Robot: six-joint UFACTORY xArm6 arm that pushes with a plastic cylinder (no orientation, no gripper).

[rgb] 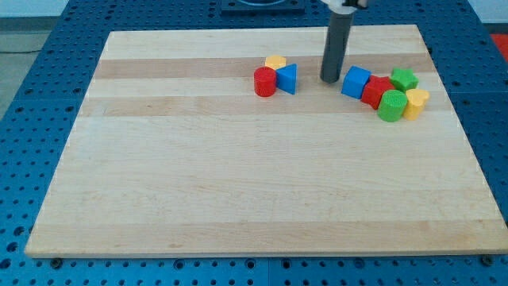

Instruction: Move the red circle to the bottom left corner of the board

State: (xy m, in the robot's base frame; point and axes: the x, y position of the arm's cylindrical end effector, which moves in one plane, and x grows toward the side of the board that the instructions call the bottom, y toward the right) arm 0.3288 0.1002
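Red circle (264, 82) sits upper middle of the board (238, 183), touching the blue triangle (287, 78) and yellow block (275, 62). No claw: your tip (330, 80) stands between triangle and blue cube (355, 82). Push from here and the triangle likely travels too.

My tip (330, 80) ends a straight, dark grey, cylindrical rod under a white collar.
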